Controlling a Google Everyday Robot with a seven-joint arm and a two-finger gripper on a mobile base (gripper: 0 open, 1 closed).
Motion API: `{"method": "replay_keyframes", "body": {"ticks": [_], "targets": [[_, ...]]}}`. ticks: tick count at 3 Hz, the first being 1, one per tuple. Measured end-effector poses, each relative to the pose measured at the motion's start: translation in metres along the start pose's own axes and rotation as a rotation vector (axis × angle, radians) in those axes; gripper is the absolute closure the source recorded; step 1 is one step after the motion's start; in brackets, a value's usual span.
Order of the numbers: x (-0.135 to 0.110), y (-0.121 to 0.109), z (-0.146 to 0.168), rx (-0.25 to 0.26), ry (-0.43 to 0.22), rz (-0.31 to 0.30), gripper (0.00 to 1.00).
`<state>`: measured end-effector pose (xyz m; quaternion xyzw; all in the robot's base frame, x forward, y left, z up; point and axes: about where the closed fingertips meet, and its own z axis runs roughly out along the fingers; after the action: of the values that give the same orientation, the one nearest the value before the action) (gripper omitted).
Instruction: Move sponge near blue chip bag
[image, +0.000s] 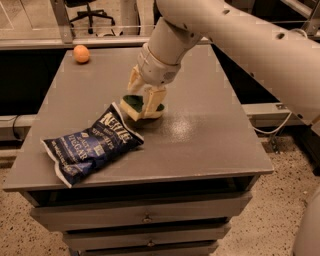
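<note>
You see a grey table (210, 135) with drawers under its top. An orange fruit (81, 53) lies near the far left corner. The blue chip bag (92, 147) lies flat near the front left corner, set diagonally, with one crimped end close to the front edge and the other pointing to the middle. Just beside that inner end, around the middle of the table, the gripper (143, 101) opens its fingers around the sponge (136, 107), very low over the top. You cannot tell if the sponge touches the table.
</note>
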<state>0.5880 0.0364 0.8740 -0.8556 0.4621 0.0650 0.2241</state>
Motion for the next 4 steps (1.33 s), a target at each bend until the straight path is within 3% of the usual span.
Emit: {"method": "replay_keyframes", "body": {"ticks": [1,2,3,4], "targets": [[0.000,0.001,0.000,0.001,-0.002,0.000,0.00],[0.001,0.002,-0.001,0.004,-0.001,0.002,0.00],[0.022,0.001,-0.018,0.038,-0.038,0.058,0.00],[0.072,-0.003,-0.050,0.136,-0.068,0.170,0.00]]}}
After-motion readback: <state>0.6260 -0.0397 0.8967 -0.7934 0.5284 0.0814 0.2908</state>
